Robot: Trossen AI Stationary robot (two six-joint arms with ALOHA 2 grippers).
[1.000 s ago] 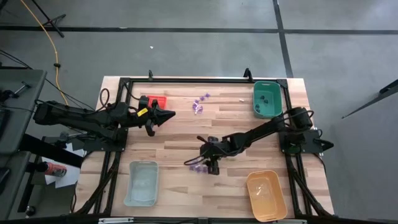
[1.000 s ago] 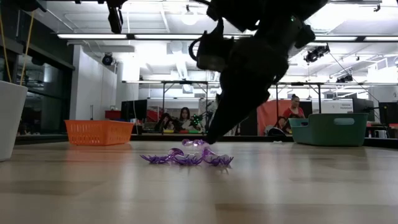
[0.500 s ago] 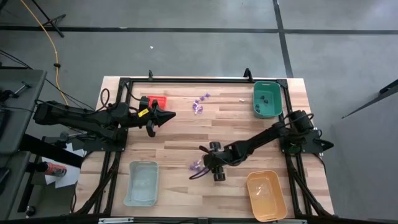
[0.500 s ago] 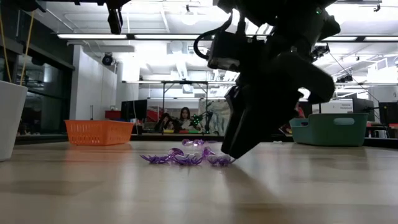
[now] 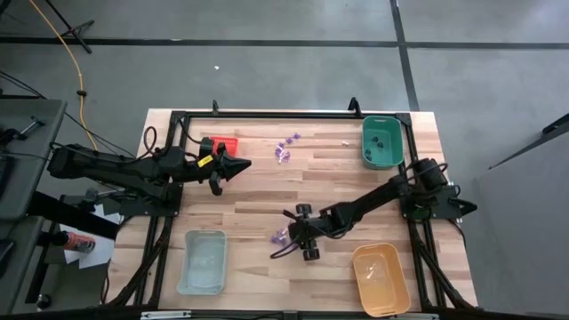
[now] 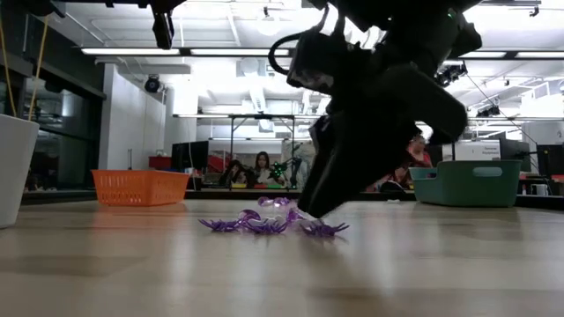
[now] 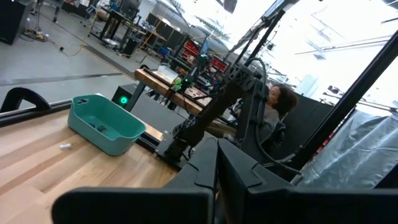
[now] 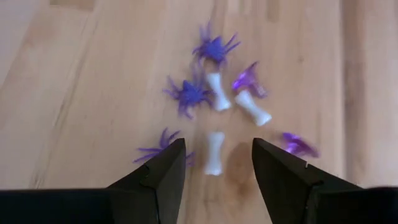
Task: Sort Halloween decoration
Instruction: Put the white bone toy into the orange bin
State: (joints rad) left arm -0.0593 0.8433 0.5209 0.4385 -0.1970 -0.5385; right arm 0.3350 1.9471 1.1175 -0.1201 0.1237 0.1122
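A small heap of Halloween decoration (image 5: 283, 236) lies on the wood near the table's middle: purple spiders (image 8: 186, 93) and whitish bone-like pieces (image 8: 214, 152). My right gripper (image 8: 214, 177) slants down over the heap, open, with one whitish piece between its fingertips; in the low view its fingers (image 6: 310, 210) stand just above the purple pieces (image 6: 264, 224), and whether they touch cannot be told. A second purple cluster (image 5: 286, 148) lies toward the far edge. My left gripper (image 5: 242, 164) waits shut and level above the table's left part, holding nothing.
Four trays stand around the table: red (image 5: 222, 144) at the far left, green (image 5: 382, 142) at the far right with dark pieces inside, pale blue (image 5: 203, 260) at the near left, orange (image 5: 380, 277) at the near right. People sit in the room beyond the table.
My right gripper has moved a little toward the table's near edge over the heap, has sunk slightly and has rolled about its own axis. It has stayed open. Most of the heap lies where it was, but its rightmost purple piece in the low view has shifted a little to the right.
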